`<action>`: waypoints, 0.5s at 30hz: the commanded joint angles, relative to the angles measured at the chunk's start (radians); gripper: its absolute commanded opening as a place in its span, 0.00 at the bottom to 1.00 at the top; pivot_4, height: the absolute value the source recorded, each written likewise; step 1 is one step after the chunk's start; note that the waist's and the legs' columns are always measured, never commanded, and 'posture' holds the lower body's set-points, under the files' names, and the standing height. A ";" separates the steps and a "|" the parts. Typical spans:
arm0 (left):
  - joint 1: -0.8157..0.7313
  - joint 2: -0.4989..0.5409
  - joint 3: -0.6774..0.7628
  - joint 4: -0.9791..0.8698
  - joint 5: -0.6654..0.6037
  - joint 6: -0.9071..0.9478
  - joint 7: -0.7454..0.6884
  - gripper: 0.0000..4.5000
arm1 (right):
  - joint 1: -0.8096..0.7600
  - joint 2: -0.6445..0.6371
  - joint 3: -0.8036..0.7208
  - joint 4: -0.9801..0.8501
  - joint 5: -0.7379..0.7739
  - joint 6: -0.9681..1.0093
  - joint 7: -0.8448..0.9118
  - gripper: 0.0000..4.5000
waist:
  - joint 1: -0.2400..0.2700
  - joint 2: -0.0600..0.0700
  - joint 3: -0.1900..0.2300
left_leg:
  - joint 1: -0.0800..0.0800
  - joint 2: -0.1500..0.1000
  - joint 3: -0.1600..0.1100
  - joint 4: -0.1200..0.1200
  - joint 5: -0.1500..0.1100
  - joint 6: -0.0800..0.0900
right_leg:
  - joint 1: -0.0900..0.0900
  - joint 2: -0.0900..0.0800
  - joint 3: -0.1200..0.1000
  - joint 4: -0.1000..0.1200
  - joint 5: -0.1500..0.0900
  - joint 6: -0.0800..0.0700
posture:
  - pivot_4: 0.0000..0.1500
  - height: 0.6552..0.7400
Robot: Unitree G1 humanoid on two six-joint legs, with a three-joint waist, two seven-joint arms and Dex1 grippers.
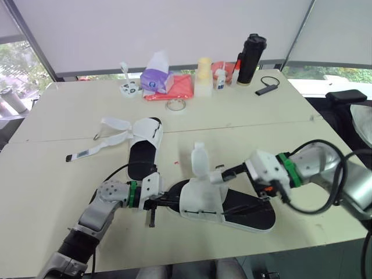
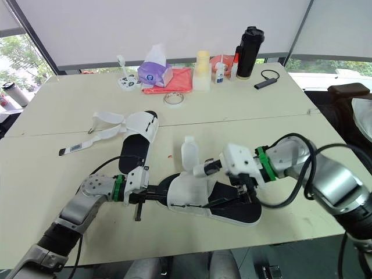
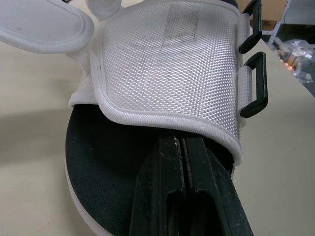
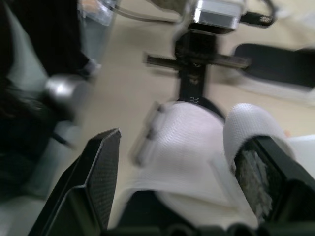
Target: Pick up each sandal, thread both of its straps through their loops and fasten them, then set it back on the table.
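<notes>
Beige table (image 1: pixel 261 110) by window (image 1: pixel 14 58); L end effector (image 3: pixel 180 143) pressed together, R end effector (image 4: pixel 182 147) spread.

Table (image 1: pixel 70 110) far edge: blk bottle (image 1: pixel 250 58), purple tissue pack (image 1: pixel 156 78) by red cloth (image 1: pixel 179 87), tape roll (image 1: pixel 176 105) nr them.

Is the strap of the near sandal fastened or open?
Open. The white fabric strap of the near black-soled white sandal stands up free; its black plastic loops are empty.
</notes>
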 commanded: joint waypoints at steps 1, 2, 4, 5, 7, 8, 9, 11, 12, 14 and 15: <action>-0.001 0.004 -0.002 0.002 0.007 0.002 0.003 0.00 | -0.016 -0.041 -0.062 -0.033 0.130 0.163 0.064 0.80 | 0.002 0.000 0.000 | 0.000 0.000 0.000 0.000 0.000 0.000 | 0.000 0.000 0.000 0.000 0.000 0.000 | 1.00 1.00; -0.001 0.004 -0.002 0.001 0.007 0.002 0.003 0.00 | -0.010 -0.055 -0.073 -0.037 0.150 0.192 0.088 0.80 | 0.007 0.000 0.000 | -0.001 0.000 0.000 0.000 0.000 0.000 | -0.001 0.000 0.000 0.000 0.000 0.000 | 1.00 1.00; -0.001 0.004 -0.002 0.002 0.008 0.001 0.004 0.00 | 0.025 -0.087 -0.089 -0.042 0.146 0.215 0.123 0.80 | 0.013 0.000 0.000 | -0.003 0.000 0.001 0.000 0.000 0.000 | -0.003 0.000 0.000 0.000 0.000 0.000 | 1.00 1.00; -0.001 0.003 -0.002 0.002 0.008 0.001 0.005 0.00 | 0.058 -0.107 -0.094 -0.044 0.133 0.217 0.141 0.80 | 0.015 0.000 0.000 | -0.004 0.000 0.001 0.000 0.000 0.000 | -0.004 0.000 0.000 0.000 0.000 0.000 | 1.00 1.00; 0.000 0.003 -0.002 0.000 0.008 0.001 0.007 0.00 | 0.107 -0.129 -0.111 -0.043 0.126 0.233 0.161 0.80 | 0.016 0.000 0.000 | -0.006 0.000 0.001 0.000 0.000 0.000 | -0.006 0.000 0.000 0.000 0.000 0.000 | 1.00 1.00; 0.001 0.003 -0.003 -0.001 0.008 0.001 0.007 0.00 | 0.123 -0.129 -0.123 -0.015 0.140 0.263 0.152 0.80 | 0.016 0.000 0.000 | -0.008 0.000 0.002 0.001 0.000 0.000 | -0.007 0.000 0.000 0.000 0.000 0.001 | 1.00 1.00; 0.001 0.004 -0.003 -0.003 0.007 0.002 0.007 0.00 | 0.120 -0.115 -0.136 0.021 0.162 0.304 0.126 0.80 | 0.017 0.000 0.000 | -0.009 0.000 0.003 0.001 0.000 0.000 | -0.009 0.000 0.000 0.001 0.000 0.001 | 1.00 1.00; 0.001 0.004 -0.003 -0.004 0.007 0.002 0.006 0.00 | 0.114 -0.091 -0.155 0.058 0.182 0.355 0.096 0.80 | 0.016 0.000 0.000 | -0.009 0.000 0.003 0.002 0.000 0.000 | -0.009 0.000 0.000 0.001 0.001 0.001 | 1.00 1.00; 0.003 0.004 -0.004 -0.008 0.007 0.002 0.006 0.00 | 0.072 -0.052 -0.173 0.117 0.234 0.433 0.045 0.80 | 0.015 0.000 0.000 | -0.009 0.000 0.004 0.002 0.000 0.000 | -0.009 0.000 0.000 0.001 0.001 0.000 | 1.00 1.00; 0.006 0.005 -0.005 -0.013 0.007 0.002 0.006 0.00 | 0.019 0.001 -0.200 0.187 0.296 0.539 -0.019 0.80 | 0.014 0.000 0.000 | -0.009 0.000 0.004 0.003 0.000 0.000 | -0.009 0.001 0.000 0.001 0.002 0.000 | 1.00 1.00; 0.006 0.006 -0.007 -0.016 0.007 0.001 0.004 0.00 | -0.014 0.036 -0.213 0.238 0.315 0.595 -0.064 0.80 | 0.015 0.000 0.000 | -0.009 0.000 0.004 0.003 0.000 0.000 | -0.009 0.001 0.000 0.001 0.002 0.000 | 1.00 1.00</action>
